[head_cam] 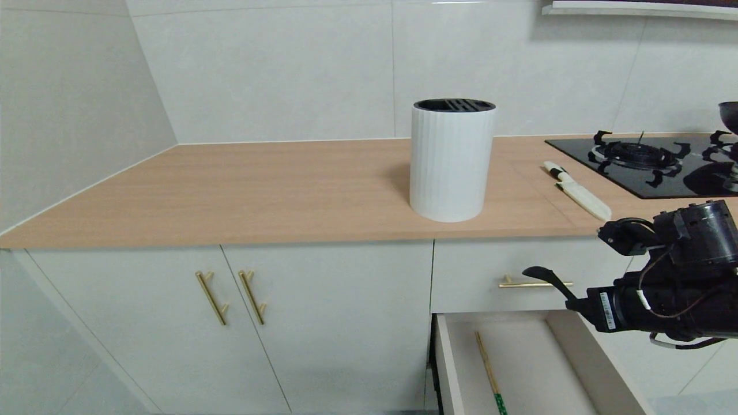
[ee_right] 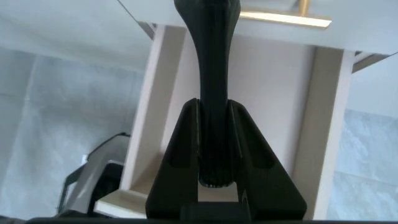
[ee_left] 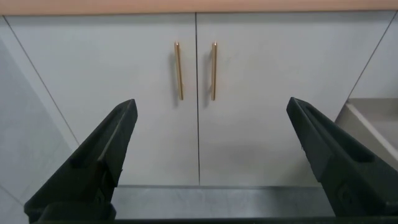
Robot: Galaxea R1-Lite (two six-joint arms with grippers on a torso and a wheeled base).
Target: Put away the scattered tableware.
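My right gripper (head_cam: 581,304) is shut on the handle of a black spoon-like utensil (head_cam: 545,275), held above the open drawer (head_cam: 447,369) under the counter's right part. The right wrist view has the utensil (ee_right: 213,74) clamped between the fingers (ee_right: 180,143) over the drawer's pale inside (ee_right: 329,124). A pair of chopsticks with green tips lies in the drawer. On the counter a cream-bladed knife (head_cam: 576,190) lies to the right of a white ribbed holder (head_cam: 451,161). My left gripper (ee_left: 211,109) is open and empty, facing the cabinet doors.
A black gas hob (head_cam: 646,161) is set in the counter at the far right, just beyond the knife. Two cabinet doors with gold handles (head_cam: 230,297) sit left of the drawer. A closed drawer with a gold handle (head_cam: 533,283) is right above the open one.
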